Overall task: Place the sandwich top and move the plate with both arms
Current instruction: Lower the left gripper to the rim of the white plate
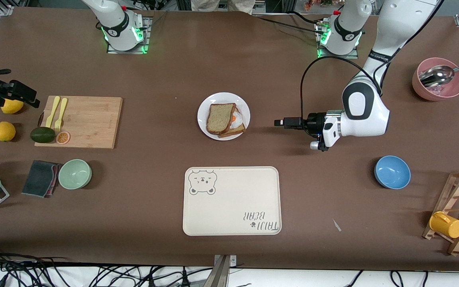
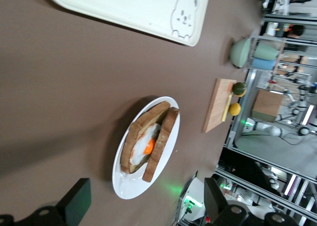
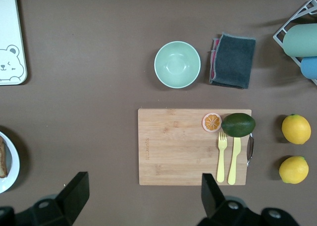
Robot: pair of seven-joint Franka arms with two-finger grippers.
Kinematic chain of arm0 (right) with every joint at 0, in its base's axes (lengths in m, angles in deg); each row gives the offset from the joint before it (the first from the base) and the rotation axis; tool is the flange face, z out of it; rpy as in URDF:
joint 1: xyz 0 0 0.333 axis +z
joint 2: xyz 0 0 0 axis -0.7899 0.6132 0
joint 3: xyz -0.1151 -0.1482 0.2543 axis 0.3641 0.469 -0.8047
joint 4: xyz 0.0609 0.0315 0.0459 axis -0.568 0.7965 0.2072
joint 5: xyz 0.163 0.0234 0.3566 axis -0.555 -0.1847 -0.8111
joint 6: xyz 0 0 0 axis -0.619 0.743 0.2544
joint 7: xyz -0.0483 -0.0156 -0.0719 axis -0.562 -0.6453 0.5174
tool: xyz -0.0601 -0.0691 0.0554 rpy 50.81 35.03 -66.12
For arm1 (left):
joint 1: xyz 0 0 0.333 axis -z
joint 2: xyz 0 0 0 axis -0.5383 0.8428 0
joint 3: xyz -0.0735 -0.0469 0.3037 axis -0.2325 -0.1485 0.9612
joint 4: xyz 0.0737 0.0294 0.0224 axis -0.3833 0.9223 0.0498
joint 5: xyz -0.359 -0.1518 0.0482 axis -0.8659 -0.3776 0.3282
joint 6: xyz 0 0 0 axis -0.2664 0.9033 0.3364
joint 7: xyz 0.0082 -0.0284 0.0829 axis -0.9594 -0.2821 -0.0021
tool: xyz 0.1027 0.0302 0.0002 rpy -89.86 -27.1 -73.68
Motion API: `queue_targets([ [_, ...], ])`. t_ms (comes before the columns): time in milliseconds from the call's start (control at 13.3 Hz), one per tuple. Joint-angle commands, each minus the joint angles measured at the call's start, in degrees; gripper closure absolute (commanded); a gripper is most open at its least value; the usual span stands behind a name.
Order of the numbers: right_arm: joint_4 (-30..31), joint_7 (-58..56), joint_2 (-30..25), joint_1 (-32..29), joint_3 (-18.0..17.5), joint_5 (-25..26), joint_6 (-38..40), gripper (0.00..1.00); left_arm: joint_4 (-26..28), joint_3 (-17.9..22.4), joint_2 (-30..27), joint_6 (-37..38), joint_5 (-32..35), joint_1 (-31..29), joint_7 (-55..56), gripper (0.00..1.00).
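— Light-brown and speckled, darker at the crust: must be the sandwich top [image 1: 218,118]. Placed yet?

— Looks placed. Lies on the egg slice [image 1: 237,120] on the plate [image 1: 223,97], mid-desk, farther from the front camera than the bear tray [image 1: 233,207]. Sits askew, though (shifted toward the right arm's end, tilted, egg peeking out at one edge).

— So on to moving the plate?

— Seems so, and barely begun. Needs both arms at the rim.

— Where are the hands?

— Left hand [image 1: 281,122] well above the desk, off to the plate's side, toward the left arm's end, fingers apart and holding nothing, not touching the rim. Right hand [image 3: 141,198] well apart from the plate, up over the cutting board [image 3: 194,146] at the right arm's end of the desk, fingers likewise spread and empty.

— Next move, then?

— Probably bringing the right hand in to the plate's free edge, then closing both on the thin rim. Calls for a level, matched lift, or else risks tipping that loose, propped slice off the egg.
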Motion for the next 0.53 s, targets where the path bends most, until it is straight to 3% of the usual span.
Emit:
queue_targets([
  [0, 0.77, -0.25, -1.27, -0.16, -0.06, -0.13, 0.46, 0.00, 4.21, -0.87, 0.31, 0.82, -7.95, -0.74, -10.76, 0.00],
  [451, 0.77, -0.16, -1.27, -0.16, -0.06, -0.13, 0.46, 0.00, 6.60, -2.10, 1.71, -4.34, -16.92, 3.99, -17.64, 0.00],
])
